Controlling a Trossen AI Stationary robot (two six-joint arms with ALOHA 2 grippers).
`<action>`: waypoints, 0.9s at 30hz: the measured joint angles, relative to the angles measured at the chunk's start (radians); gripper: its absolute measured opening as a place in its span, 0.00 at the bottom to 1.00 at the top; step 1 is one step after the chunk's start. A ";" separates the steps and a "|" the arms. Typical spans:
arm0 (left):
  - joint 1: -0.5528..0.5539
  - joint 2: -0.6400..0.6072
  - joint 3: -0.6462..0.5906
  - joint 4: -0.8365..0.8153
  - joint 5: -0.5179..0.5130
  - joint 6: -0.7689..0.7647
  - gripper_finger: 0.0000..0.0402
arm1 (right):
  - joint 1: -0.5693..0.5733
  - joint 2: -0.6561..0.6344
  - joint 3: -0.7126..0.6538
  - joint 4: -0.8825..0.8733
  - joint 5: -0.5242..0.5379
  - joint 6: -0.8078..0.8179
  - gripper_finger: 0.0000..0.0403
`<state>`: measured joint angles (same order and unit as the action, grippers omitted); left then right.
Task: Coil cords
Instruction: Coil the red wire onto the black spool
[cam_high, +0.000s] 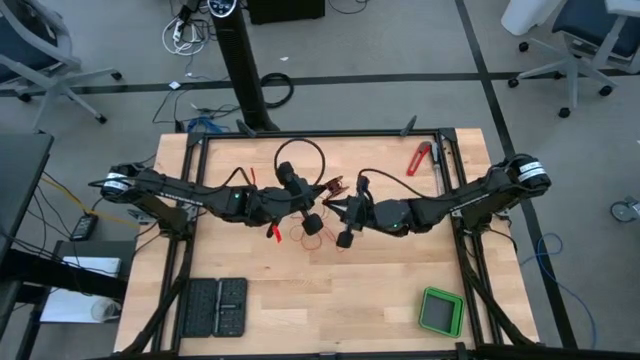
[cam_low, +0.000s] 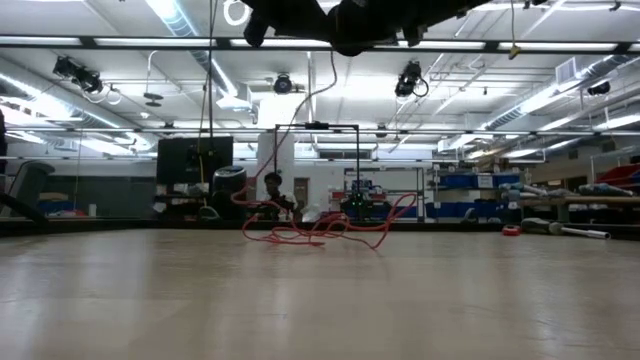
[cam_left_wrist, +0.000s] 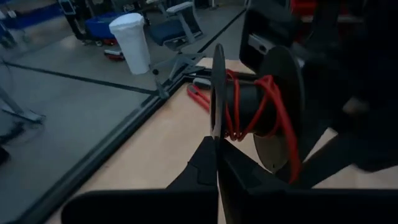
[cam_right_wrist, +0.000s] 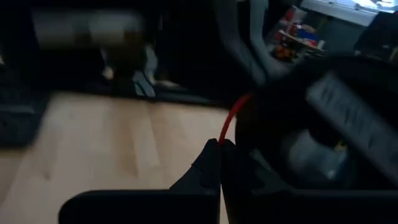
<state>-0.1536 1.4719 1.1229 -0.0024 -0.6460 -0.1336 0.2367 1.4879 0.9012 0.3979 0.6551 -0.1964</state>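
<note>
The thin red wire (cam_low: 312, 232) lies partly in a loose tangle on the table's middle (cam_high: 306, 234). One strand (cam_low: 300, 110) rises from it toward the grippers. The rest is wound on a black spool (cam_left_wrist: 255, 106). My left gripper (cam_high: 312, 218) is shut on that spool and holds it above the table. My right gripper (cam_high: 338, 212), close beside the spool, is shut on the red wire (cam_right_wrist: 231, 121). My left gripper (cam_left_wrist: 216, 140) pinches the rim of the spool's near flange (cam_left_wrist: 216, 118) between its two fingers. The spool is lifted clear of the table, its axis about level, with red turns around its core (cam_left_wrist: 245, 109). My right gripper (cam_right_wrist: 221, 144) pinches a single strand of the red wire (cam_right_wrist: 224, 135) at its fingertips. The strand runs from the fingers to the dark spool right in front of them.
A black cable loop (cam_high: 300, 160) lies at the far middle and a red-handled tool (cam_high: 418, 158) at the far right. A green box (cam_high: 440, 312) sits near right and two black trays (cam_high: 213, 305) near left. Black frame rails border the table.
</note>
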 joint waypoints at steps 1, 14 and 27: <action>-0.001 0.000 0.000 0.004 0.004 -0.013 0.00 | 0.006 0.000 0.000 -0.019 0.018 -0.008 0.00; -0.002 0.000 0.000 0.031 0.008 -0.080 0.00 | 0.030 -0.011 0.000 -0.391 0.117 0.165 0.14; 0.003 0.000 0.000 0.058 0.042 -0.026 0.00 | 0.036 -0.011 -0.184 -0.146 -0.058 0.335 0.18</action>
<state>-0.1509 1.4723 1.1229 0.0558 -0.6044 -0.1601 0.2728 1.4765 0.7174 0.2521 0.5973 0.1383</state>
